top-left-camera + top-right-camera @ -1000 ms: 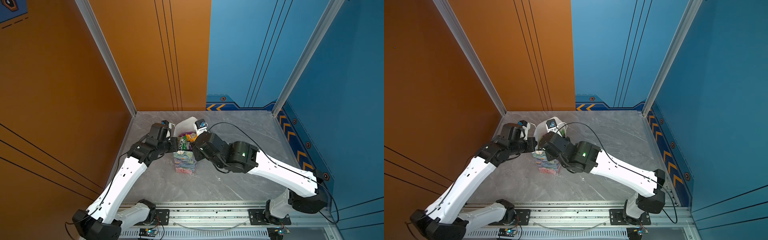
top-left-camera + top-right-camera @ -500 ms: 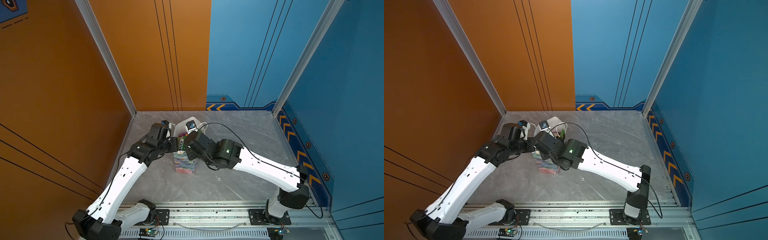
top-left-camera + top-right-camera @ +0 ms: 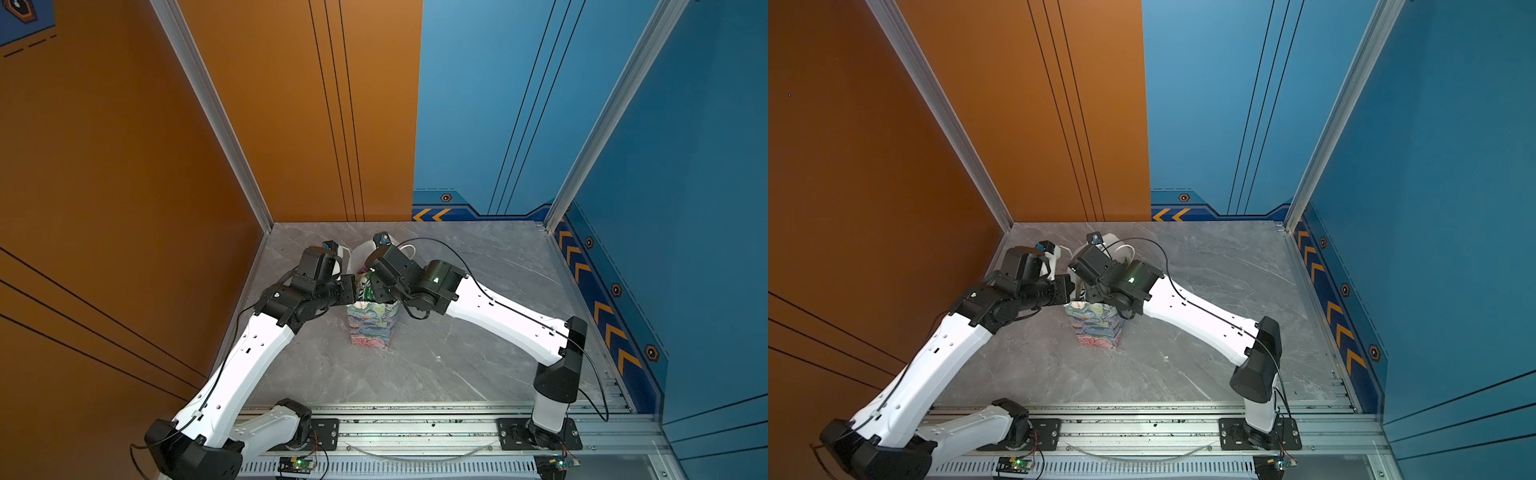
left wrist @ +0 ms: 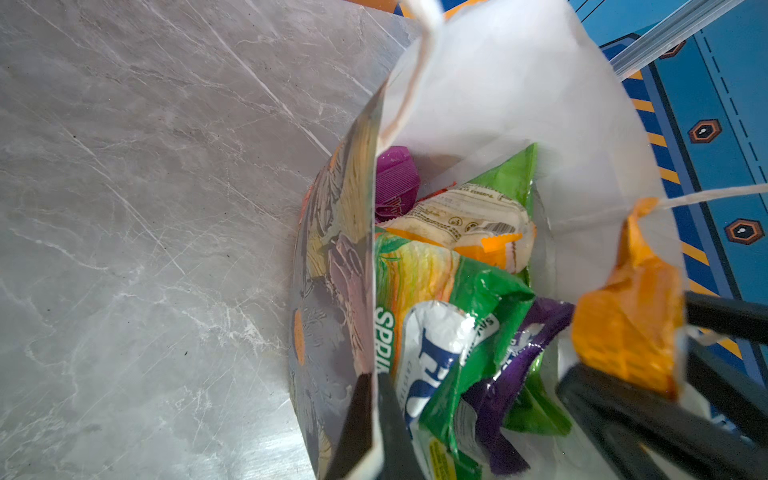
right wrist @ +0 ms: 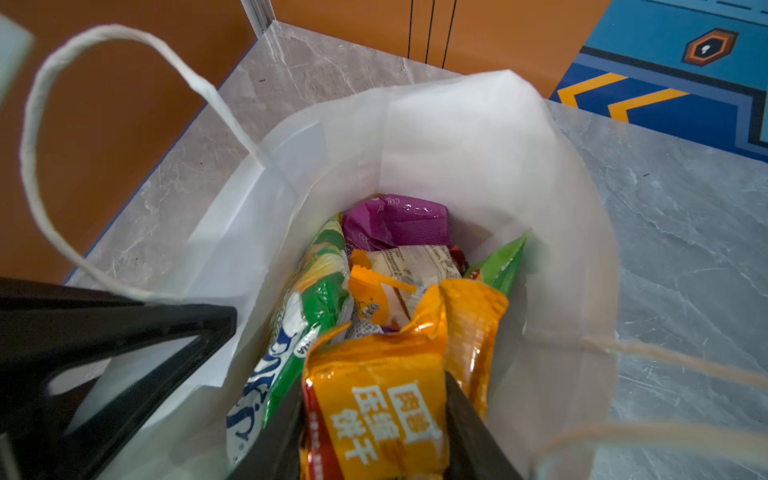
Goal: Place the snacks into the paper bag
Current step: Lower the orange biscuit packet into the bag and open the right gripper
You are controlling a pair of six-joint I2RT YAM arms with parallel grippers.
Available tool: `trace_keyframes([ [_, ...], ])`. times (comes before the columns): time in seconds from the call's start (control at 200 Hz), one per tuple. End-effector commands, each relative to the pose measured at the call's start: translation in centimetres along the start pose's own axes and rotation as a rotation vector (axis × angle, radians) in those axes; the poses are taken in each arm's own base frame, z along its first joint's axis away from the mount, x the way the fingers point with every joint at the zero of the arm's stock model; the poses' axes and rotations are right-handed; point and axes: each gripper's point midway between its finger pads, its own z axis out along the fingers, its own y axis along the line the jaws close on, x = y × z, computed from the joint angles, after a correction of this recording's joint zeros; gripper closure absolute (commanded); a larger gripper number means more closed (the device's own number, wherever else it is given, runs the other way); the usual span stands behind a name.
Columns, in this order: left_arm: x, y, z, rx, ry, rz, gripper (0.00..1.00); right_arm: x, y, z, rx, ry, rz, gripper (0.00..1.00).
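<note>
The floral paper bag [image 3: 372, 328] [image 3: 1096, 328] stands upright on the grey table, its white inside [image 5: 457, 145] [image 4: 498, 83] facing both wrist views. My left gripper [image 4: 376, 432] [image 3: 355, 289] is shut on the bag's near wall at the rim. My right gripper [image 5: 374, 440] [image 3: 376, 291] is shut on an orange packet [image 5: 374, 395] [image 4: 627, 328], held in the bag's mouth. Lying inside are a large green packet [image 5: 316, 291] [image 4: 478, 299], a magenta one [image 5: 395, 224], a purple one [image 4: 511, 374] and a pale orange-edged one [image 4: 465, 220].
One white cord handle [image 5: 83, 145] loops up beside the left fingers [image 5: 124, 332], another [image 5: 665, 361] trails by the right gripper. The orange wall [image 3: 208, 187] stands close on the left. A metal rail [image 3: 415, 428] runs along the table's front edge.
My right arm has swung left from beside the bag to over its mouth, bringing the orange packet down into the opening. The left arm has held still on the rim.
</note>
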Motion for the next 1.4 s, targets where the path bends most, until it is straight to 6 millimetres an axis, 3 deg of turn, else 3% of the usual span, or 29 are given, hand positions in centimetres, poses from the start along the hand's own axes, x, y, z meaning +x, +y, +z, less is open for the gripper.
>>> trace_keyframes([
  [0.0, -2.2, -1.0, -1.7, 0.048, -0.105, 0.028, 0.98, -0.3, 0.1, -0.3, -0.011, 0.012, -0.008, 0.58],
  [0.31, -2.2, -1.0, -1.7, 0.045, -0.107, 0.026, 0.97, -0.4, 0.3, -0.5, -0.017, 0.008, -0.008, 0.37],
  [0.701, -2.2, -1.0, -1.7, 0.045, -0.106, 0.025, 0.97, -1.3, 0.0, -2.8, 0.004, -0.037, -0.017, 0.35],
  [0.951, -2.2, -1.0, -1.8, 0.045, -0.111, 0.027, 0.97, -2.2, -3.6, -4.8, 0.131, -0.094, 0.022, 0.33],
  [1.131, -2.2, -0.9, -1.7, 0.043, -0.109, 0.028, 0.97, -1.5, -6.9, -4.8, 0.201, -0.082, 0.071, 0.34],
  [1.397, -2.2, -1.0, -1.7, 0.046, -0.107, 0.026, 0.97, -0.4, -8.7, -4.9, 0.233, -0.07, 0.107, 0.32],
])
